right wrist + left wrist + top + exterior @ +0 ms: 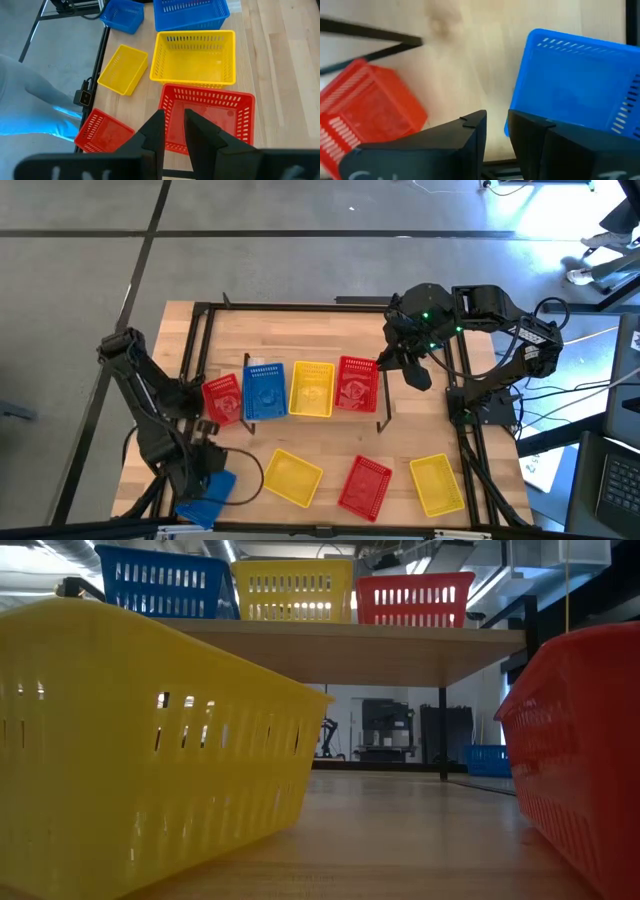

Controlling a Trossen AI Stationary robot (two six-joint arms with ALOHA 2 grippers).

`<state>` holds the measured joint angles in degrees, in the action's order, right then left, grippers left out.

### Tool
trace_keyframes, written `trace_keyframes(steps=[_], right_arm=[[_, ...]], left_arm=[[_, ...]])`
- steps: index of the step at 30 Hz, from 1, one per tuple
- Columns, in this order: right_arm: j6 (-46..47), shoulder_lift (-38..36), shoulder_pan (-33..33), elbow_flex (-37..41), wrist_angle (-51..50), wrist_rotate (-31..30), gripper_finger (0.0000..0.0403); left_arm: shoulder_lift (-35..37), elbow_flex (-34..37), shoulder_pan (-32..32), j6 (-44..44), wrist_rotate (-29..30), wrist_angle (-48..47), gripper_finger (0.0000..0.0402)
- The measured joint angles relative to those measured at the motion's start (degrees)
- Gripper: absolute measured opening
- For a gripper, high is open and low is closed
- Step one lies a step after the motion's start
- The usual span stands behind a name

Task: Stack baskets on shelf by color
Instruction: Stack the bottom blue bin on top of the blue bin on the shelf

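Note:
On the shelf (300,418) sit a blue basket (265,390), a yellow basket (312,388) and a red basket (357,383), side by side. A second red basket (222,398) lies tilted at the shelf's left end. Another blue basket (207,498) lies at the table's near left corner. My left gripper (497,127) points down just beside that blue basket's rim (520,100), open with a narrow gap and nothing in it. My right gripper (173,125) hangs open above the shelf's red basket (207,117), high and clear of it.
Along the table's near edge lie a yellow basket (292,477), a red basket (364,485) and another yellow basket (437,483). A black frame (195,340) runs around the tabletop. In the low view the near yellow basket (150,760) and red basket (580,760) fill the foreground.

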<state>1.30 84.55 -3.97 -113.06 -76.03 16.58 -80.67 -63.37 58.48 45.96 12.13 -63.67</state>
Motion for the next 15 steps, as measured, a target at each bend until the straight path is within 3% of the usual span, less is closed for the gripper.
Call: trace_keyframes(steps=[15], right_arm=[[-0.5,0.0,0.0,0.0,0.0,0.1,0.0069]], left_arm=[[-10.9,0.0,0.2,-3.1,-1.6,7.4,0.0071]])
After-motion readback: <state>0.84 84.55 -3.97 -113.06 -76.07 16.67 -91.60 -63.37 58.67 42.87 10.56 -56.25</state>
